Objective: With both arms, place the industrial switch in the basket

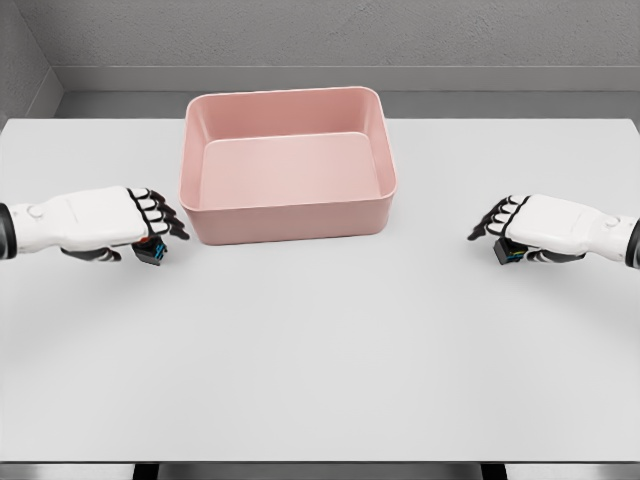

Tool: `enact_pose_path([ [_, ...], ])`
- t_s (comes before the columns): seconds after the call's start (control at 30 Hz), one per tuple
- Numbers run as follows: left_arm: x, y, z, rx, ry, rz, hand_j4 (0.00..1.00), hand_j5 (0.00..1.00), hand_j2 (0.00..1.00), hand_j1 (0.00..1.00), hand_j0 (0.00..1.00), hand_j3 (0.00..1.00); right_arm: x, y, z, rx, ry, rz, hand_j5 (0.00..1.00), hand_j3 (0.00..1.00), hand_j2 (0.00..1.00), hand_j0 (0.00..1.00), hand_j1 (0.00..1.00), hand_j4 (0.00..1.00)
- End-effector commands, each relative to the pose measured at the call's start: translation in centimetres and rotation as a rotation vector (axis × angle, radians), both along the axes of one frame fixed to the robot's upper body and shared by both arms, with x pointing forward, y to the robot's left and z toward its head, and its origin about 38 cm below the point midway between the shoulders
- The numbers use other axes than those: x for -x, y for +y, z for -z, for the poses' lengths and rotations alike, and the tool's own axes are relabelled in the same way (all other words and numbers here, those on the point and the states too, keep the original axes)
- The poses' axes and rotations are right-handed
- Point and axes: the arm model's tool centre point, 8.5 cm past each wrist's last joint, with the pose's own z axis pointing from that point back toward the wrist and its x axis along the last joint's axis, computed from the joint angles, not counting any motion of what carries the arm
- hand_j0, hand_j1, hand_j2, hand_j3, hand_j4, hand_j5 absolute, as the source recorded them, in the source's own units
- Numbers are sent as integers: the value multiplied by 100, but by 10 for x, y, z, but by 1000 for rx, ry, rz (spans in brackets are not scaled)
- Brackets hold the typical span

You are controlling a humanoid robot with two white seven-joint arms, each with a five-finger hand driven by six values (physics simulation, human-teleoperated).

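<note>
White table [320, 360]: pink basket [287, 214]; each robot hand, left [140, 222] and right [515, 228], is open over a small switch [150, 250].

A white table [320, 360] fills the view, its surface plain and flat. Toward the far side, centred, sits a pink basket [290, 215], open side up, resting square on the tabletop. Out at the left and right edges, small dark switch blocks sit low near the surface, mostly hidden under the hands.

Basket [287, 215] plain pink; table [320, 350] white; hands white, black fingers [160, 210] (small dark blocks, red-blue flecks).
</note>
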Motion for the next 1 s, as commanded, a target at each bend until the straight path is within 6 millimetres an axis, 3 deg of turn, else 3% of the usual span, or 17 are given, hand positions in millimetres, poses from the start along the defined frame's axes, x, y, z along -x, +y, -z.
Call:
enact_pose_path([
  [0.0,-6,3,5,7,13,-23,89,89,89,89,89,89,0,0,0,2,-2,1,76,76,76,76,76,76],
  [0.3,-6,-1,14,-10,39,-17,89,89,89,89,89,89,0,-1,-1,13,-8,-3,61,61,61,61,61,61],
  [0.43,-9,2,14,-32,28,-25,80,80,80,80,80,80,-3,-2,-6,15,-24,2,55,55,55,55,55,55],
  [0.57,-19,2,16,-33,34,-47,79,79,79,79,79,79,-5,-3,-11,8,-39,8,52,52,52,52,52,52],
  [0.97,-18,1,21,-56,38,-38,79,79,79,79,79,79,-11,-6,-25,-6,-78,21,47,47,47,47,47,47],
])
